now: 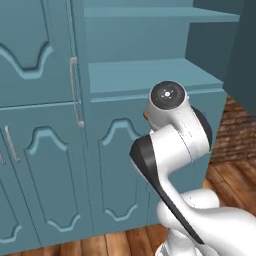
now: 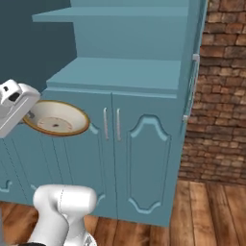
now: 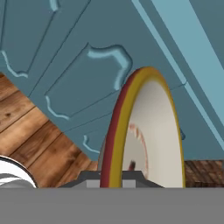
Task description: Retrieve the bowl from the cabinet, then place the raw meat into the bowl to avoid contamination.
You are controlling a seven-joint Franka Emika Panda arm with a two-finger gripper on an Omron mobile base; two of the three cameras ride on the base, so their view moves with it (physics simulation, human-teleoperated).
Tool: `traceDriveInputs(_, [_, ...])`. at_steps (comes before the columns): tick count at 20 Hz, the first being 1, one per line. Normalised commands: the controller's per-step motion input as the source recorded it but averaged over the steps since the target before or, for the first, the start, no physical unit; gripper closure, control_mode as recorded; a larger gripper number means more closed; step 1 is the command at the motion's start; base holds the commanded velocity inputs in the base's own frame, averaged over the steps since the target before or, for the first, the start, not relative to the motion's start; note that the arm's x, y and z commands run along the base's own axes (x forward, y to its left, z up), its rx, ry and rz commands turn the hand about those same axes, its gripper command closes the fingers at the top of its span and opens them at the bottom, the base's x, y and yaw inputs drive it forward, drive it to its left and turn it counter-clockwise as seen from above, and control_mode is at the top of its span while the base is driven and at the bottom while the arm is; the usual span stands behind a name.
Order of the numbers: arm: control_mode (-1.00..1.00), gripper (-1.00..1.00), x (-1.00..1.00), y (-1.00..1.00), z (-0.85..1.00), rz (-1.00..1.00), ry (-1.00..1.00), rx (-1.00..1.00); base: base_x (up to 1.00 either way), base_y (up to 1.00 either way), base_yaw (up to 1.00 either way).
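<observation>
Teal cabinet [image 2: 144,144]; one bowl [image 2: 56,118] clamped in hand [image 2: 30,114].

Cabinet [image 2: 144,158] is teal-blue all over, shelves too, with lighter teal arched outlines on the door panels and slim silver bar handles [image 2: 117,124]. Bowl [image 2: 56,118] is tan-beige inside with a darker brownish rim; in the hand view the bowl [image 3: 151,144] shows a yellow-and-red banded edge and a pale cream inside with faint reddish marks. Floor [image 2: 206,211] is warm brown wood planks, wall [image 2: 221,91] reddish-brown brick, arm [image 1: 175,135] white with dark joints.
</observation>
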Motion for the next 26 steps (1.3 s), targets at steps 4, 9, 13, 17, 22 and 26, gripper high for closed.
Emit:
traceDriveInputs(4, [1.0, 1.0, 0.0, 0.0, 0.0, 0.0, 0.0, 0.0, 0.05, 0.9, -0.12])
traceDriveInputs(9, [1.0, 1.0, 0.0, 0.0, 0.0, 0.0, 0.0, 0.0, -0.03, 0.8, -0.16])
traceDriveInputs(13, [1.0, 1.0, 0.0, 0.0, 0.0, 0.0, 0.0, 0.0, -0.15, 0.51, -0.23])
traceDriveInputs(17, [1.0, 1.0, 0.0, 0.0, 0.0, 0.0, 0.0, 0.0, 0.0, 0.16, -0.04])
traceDriveInputs(22, [1.0, 1.0, 0.0, 0.0, 0.0, 0.0, 0.0, 0.0, -0.04, -0.25, -0.15])
traceDriveInputs(26, [1.0, 1.0, 0.0, 0.0, 0.0, 0.0, 0.0, 0.0, -0.02, -0.5, -0.31])
